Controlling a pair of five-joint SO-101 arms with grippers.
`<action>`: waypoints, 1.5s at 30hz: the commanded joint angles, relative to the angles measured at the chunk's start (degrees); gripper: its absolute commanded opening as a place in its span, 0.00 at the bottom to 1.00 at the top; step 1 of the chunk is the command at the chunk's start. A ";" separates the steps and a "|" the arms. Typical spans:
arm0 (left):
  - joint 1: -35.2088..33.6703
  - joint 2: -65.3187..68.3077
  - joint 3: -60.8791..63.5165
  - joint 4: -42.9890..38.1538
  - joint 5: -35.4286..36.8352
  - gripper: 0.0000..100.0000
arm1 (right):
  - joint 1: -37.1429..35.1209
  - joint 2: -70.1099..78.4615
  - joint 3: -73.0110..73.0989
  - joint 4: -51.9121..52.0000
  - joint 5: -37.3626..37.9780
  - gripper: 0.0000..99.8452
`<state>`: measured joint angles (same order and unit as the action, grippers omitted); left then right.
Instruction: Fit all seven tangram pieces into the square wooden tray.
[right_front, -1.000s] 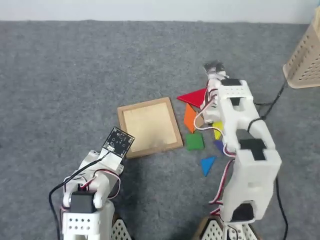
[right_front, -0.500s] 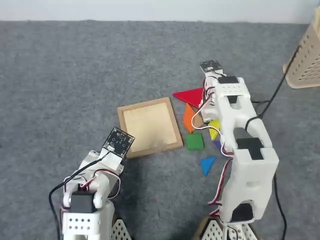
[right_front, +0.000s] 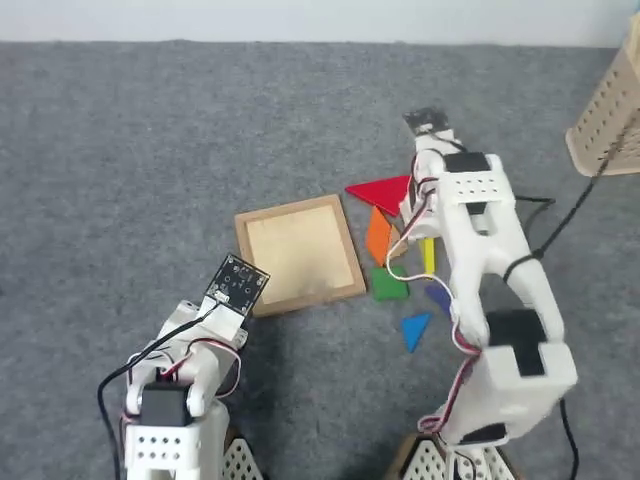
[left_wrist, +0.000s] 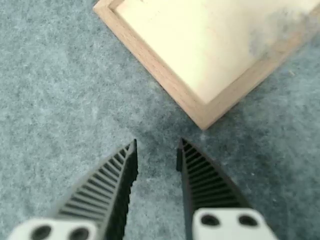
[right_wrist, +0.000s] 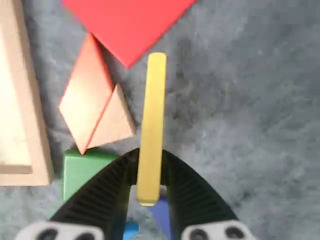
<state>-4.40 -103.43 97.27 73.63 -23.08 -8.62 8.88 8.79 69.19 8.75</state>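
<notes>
My right gripper (right_wrist: 148, 169) clamps the yellow piece (right_wrist: 152, 110) edge-on amid loose pieces (right_front: 389, 283) beside the empty wooden tray (right_front: 310, 299); left gripper (left_wrist: 156, 150) hangs by its corner, jaws slightly apart. Next I'd carry it across w/ grip firm, tilt flat, release low in a corner

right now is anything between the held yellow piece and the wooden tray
Yes: an orange parallelogram, a small plain wooden triangle and a green square lie flat between the yellow wooden piece and the square wooden tray.
</notes>
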 joint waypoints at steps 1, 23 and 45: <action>-0.18 -1.23 -0.75 0.00 0.44 0.12 | -2.86 -9.10 -0.79 -0.40 5.19 0.00; -0.18 -1.23 -0.75 0.00 0.44 0.12 | -26.68 7.69 -0.70 -27.74 51.52 0.01; -0.18 -1.23 -0.75 0.00 0.44 0.12 | -24.22 -0.40 1.14 -20.62 50.20 0.14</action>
<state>-4.40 -103.43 97.27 73.63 -23.08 -34.73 15.56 10.55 46.51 61.58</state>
